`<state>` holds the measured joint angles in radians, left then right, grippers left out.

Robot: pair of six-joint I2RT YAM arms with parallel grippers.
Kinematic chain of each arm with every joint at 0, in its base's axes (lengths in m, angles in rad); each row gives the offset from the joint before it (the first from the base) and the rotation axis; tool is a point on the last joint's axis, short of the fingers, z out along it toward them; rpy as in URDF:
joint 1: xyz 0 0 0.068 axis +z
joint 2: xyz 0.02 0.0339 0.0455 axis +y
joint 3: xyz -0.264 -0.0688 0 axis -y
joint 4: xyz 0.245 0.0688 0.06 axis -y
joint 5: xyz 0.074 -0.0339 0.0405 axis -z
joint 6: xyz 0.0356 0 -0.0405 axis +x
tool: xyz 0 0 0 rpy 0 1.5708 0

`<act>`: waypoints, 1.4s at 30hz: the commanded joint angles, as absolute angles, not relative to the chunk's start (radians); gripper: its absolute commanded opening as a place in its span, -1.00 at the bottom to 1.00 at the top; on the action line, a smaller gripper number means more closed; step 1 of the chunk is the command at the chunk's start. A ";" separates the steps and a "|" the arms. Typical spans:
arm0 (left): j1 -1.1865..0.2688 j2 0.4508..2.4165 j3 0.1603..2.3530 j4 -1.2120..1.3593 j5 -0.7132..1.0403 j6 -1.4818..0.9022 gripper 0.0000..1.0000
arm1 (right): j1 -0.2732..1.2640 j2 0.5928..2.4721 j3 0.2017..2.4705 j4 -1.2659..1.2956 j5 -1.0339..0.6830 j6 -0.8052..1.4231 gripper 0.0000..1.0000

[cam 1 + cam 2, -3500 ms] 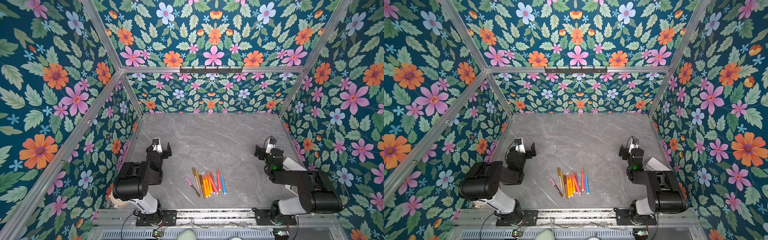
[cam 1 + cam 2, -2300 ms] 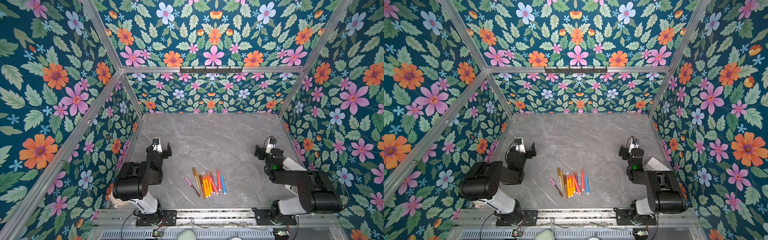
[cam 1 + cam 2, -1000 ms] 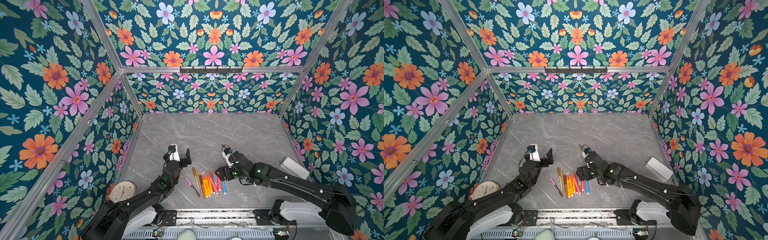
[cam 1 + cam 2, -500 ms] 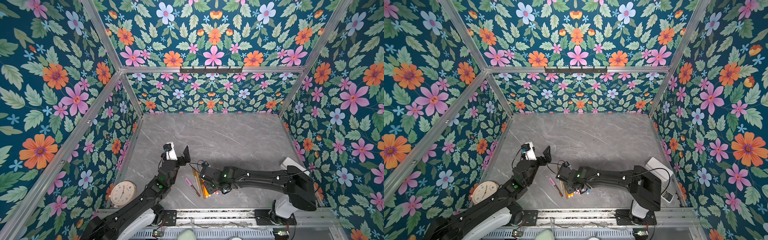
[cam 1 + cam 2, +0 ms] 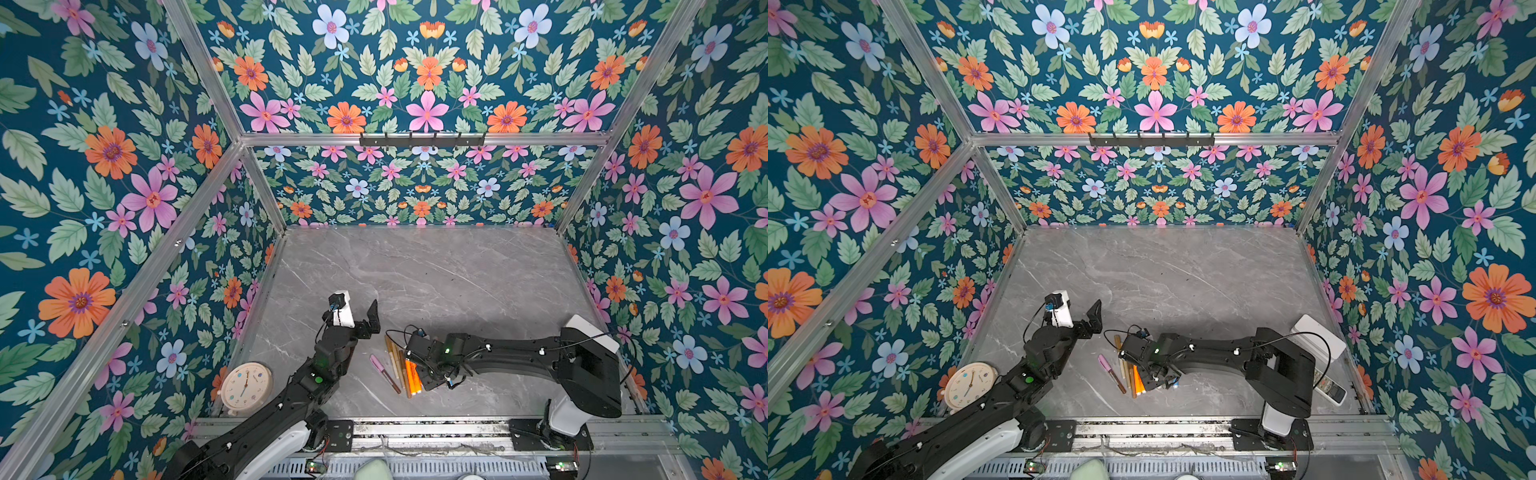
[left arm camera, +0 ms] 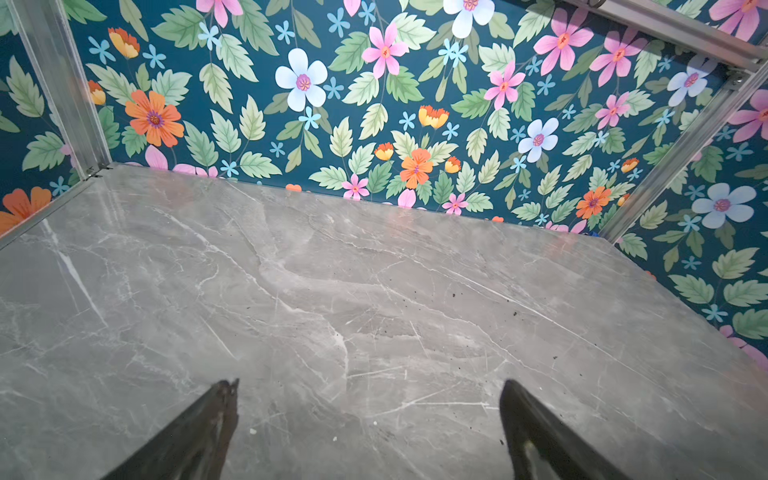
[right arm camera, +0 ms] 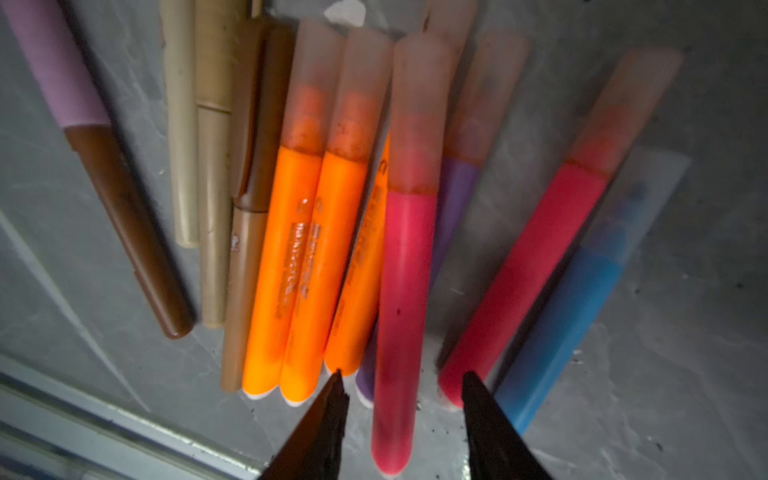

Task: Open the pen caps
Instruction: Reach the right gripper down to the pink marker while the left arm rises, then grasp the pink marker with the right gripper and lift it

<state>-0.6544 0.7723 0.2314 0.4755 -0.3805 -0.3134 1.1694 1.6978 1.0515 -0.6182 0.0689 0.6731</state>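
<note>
Several pens lie side by side near the table's front edge, orange ones [image 5: 412, 374] [image 5: 1138, 384] among them. In the right wrist view their frosted pen caps [image 7: 316, 83] point away from me, and a brown pen wears a pink cap [image 7: 54, 62]. My right gripper [image 7: 403, 374] hangs low over the row, its jaws apart on either side of a pink-red pen [image 7: 405, 270], with a gap on each side. In both top views its wrist [image 5: 432, 361] [image 5: 1150, 357] hides some of the pens. My left gripper [image 5: 359, 309] [image 6: 369, 384] stands wide open and empty, behind and left of the pens.
A round clock [image 5: 246, 384] leans at the front left by the wall. A white box [image 5: 1316, 332] and a remote control [image 5: 1329, 388] lie at the right wall. A metal rail [image 5: 415, 428] runs along the table's front edge, just in front of the pens' ends.
My right arm has swung left across the pen row and its jaws have narrowed around the pink-red pen. The left gripper has drifted right and stays open.
</note>
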 commanded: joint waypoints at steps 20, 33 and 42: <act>-0.652 0.747 0.232 0.454 -0.430 -0.300 1.00 | 1.154 1.700 1.031 -0.577 0.019 0.693 -0.58; -0.653 0.789 0.247 0.462 -0.317 -0.322 1.00 | 1.153 1.560 1.006 -0.602 0.086 0.689 -0.88; -0.655 1.032 0.336 0.587 0.029 -0.483 1.00 | 1.081 1.425 0.926 -0.574 0.080 0.652 -0.88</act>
